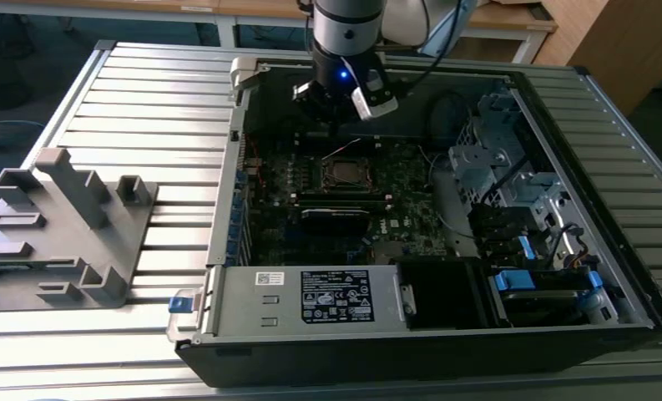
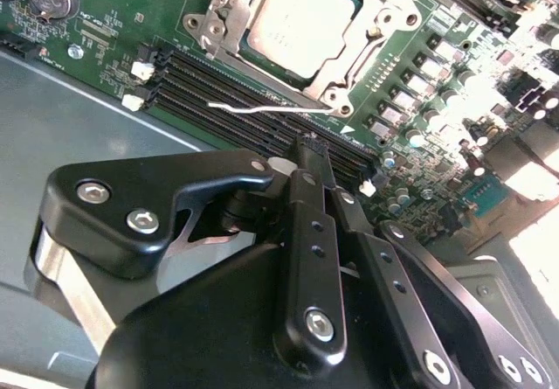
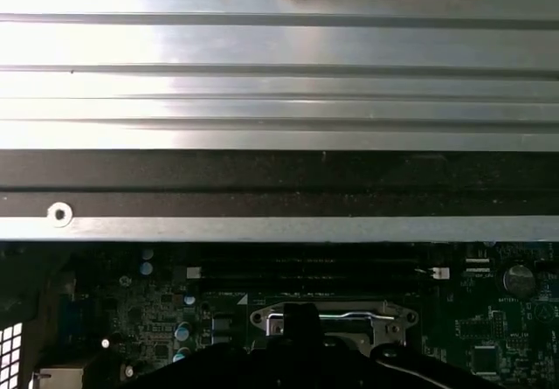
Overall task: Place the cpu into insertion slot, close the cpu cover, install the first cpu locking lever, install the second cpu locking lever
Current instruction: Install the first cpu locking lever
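Observation:
The cpu (image 2: 297, 13) lies flat in the insertion slot (image 1: 347, 174) on the board, its pale metal top showing through the window of the cpu cover (image 2: 371, 31), which lies down over it. A thin silvery locking lever (image 2: 262, 105) runs along the socket's edge beside the memory slots; in the exterior view a thin wire (image 1: 342, 150) slants up from the socket toward the arm. My gripper (image 2: 307, 151) hovers just off that socket edge, over the memory slots, fingers together with nothing between them. In the exterior view the gripper (image 1: 328, 125) hangs behind the socket.
The open computer case (image 1: 230, 251) lies on a ribbed metal table. Long black memory slots (image 2: 236, 92) run beside the socket. The power supply (image 1: 308, 296) fills the near side and drive bays (image 1: 509, 184) the exterior view's right. A grey fixture (image 1: 53, 225) stands outside the case.

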You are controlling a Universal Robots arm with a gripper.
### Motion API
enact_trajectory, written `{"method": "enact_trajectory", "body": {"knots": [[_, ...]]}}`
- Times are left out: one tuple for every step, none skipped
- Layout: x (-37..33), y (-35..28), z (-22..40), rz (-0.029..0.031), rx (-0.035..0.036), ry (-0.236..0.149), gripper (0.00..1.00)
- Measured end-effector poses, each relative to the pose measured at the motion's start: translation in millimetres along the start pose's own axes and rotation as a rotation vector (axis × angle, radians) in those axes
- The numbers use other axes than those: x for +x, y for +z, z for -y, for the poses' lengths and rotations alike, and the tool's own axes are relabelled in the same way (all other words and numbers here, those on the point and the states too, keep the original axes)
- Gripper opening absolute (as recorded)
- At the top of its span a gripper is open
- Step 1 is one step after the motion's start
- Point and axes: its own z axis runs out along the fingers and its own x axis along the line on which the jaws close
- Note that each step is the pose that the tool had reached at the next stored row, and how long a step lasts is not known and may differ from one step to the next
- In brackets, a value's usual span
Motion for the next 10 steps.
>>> {"method": "enact_trajectory", "body": {"knots": [[-0.6,0.3,0.0,0.0,-0.0001,0.0,0.11],[-1.0,0.5,0.1,0.0001,0.0,0.0,0.11],[-1.2,0.6,0.1,0.0,0.0002,0.0,0.11],[-1.5,0.7,0.1,0.0,0.0002,0.0,0.11],[-2.0,0.9,0.1,0.0002,0.0001,0.0,0.11],[-2.8,1.1,0.1,0.0003,0.0,0.0,0.11],[-3.7,1.1,0.1,0.0002,0.0001,0.0,0.11],[-4.2,1.1,0.1,0.0001,0.0003,0.0,0.11],[-4.5,1.1,0.1,0.0,0.0004,0.0,0.11],[-4.5,1.1,0.1,0.0,0.0004,0.0,0.11]]}}
